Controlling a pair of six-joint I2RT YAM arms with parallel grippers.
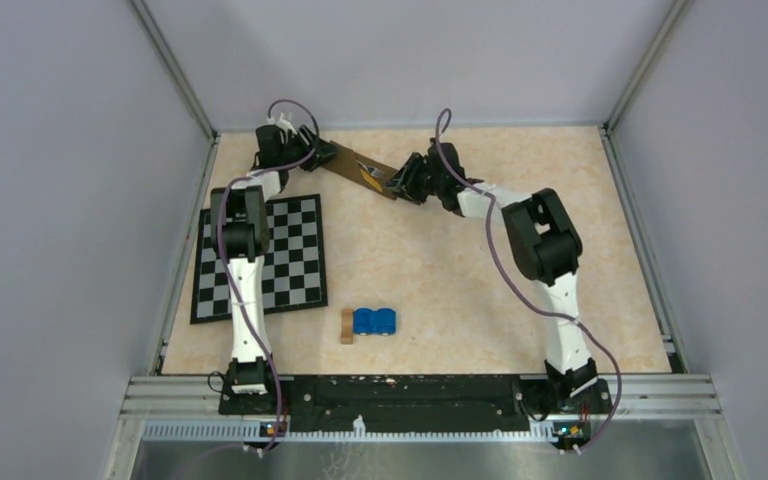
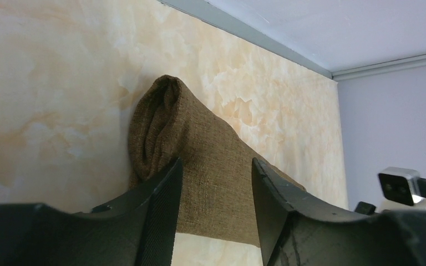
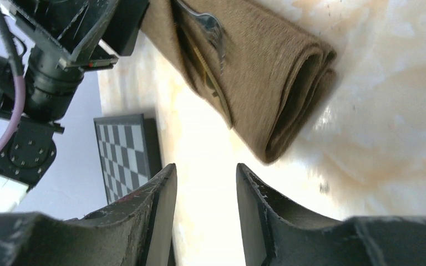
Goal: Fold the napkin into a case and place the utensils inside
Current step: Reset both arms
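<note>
The napkin is folded into a long, narrow dark brown case (image 1: 352, 166) that lies slanted at the far back of the table. Metal utensils (image 3: 208, 33) are tucked in its fold, with a glint showing in the top view (image 1: 372, 177). My left gripper (image 1: 318, 152) is open at the case's left end. In the left wrist view its jaws (image 2: 216, 166) stand apart over the cloth (image 2: 211, 138), not closed on it. My right gripper (image 1: 400, 181) is open and empty just off the case's right end (image 3: 288, 83). Only bare table shows between its fingertips (image 3: 204, 172).
A black-and-white checkered mat (image 1: 272, 255) lies at the left under the left arm and also shows in the right wrist view (image 3: 123, 148). A small tan wooden block (image 1: 346, 326) and a blue object (image 1: 373, 321) sit near the front middle. The back wall is close behind the case.
</note>
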